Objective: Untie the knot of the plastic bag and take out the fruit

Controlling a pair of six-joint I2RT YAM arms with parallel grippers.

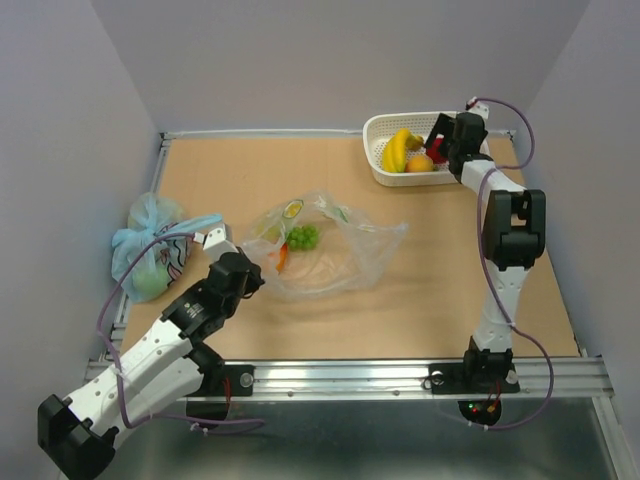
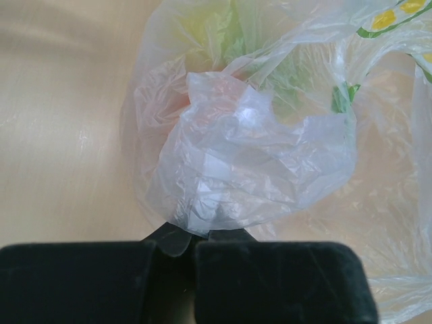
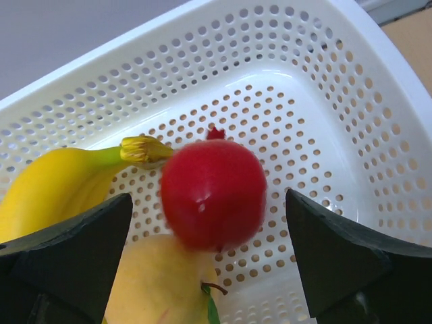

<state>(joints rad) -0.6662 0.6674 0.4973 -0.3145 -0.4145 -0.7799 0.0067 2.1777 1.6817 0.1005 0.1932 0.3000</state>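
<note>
The clear plastic bag (image 1: 350,250) lies crumpled mid-table with green grapes (image 1: 304,237) and an orange piece (image 1: 282,257) inside. No tied knot shows. My left gripper (image 1: 250,270) is shut on a fold of the bag's near-left edge (image 2: 256,148), pinched between its pads (image 2: 182,243). My right gripper (image 1: 437,150) is open over the white basket (image 1: 375,125). A red pomegranate (image 3: 212,192), blurred, is between its spread fingers without touching them. Yellow bananas (image 3: 61,182) and a yellow-orange fruit (image 3: 155,283) lie in the basket (image 3: 304,101).
A smaller light-blue tied bag (image 1: 150,245) with something green inside sits at the table's left edge beside my left arm. The basket stands at the far right corner. Walls enclose the table on three sides.
</note>
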